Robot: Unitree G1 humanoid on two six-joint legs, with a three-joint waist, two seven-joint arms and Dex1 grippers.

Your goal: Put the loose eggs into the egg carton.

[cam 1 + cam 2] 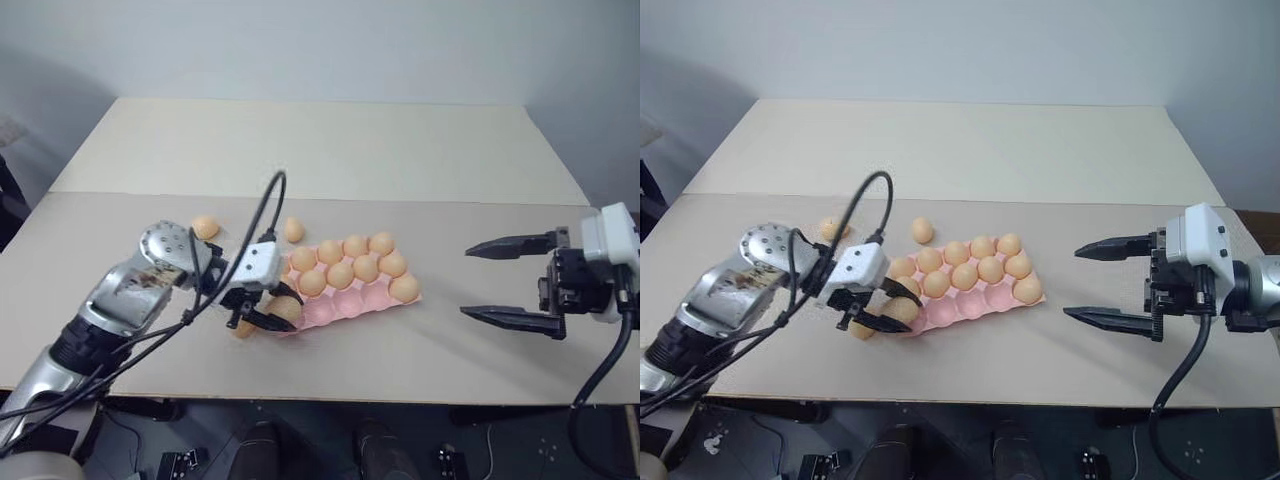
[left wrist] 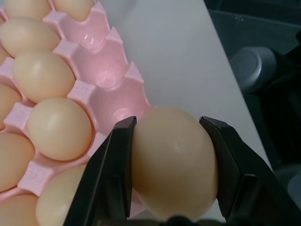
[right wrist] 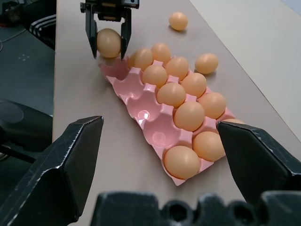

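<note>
One egg carton (image 1: 350, 300) holds eleven eggs (image 1: 340, 274). Three loose eggs (image 1: 205, 228) lie on the worktop (image 1: 300, 150), and a fourth sits in the left tool (image 1: 280, 312).

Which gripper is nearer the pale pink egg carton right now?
Left. The left gripper, shut on a light orange-brown egg, hovers at the pale pink egg carton corner nearest the robot's left. The right gripper is open, apart off the carton's opposite end.
</note>
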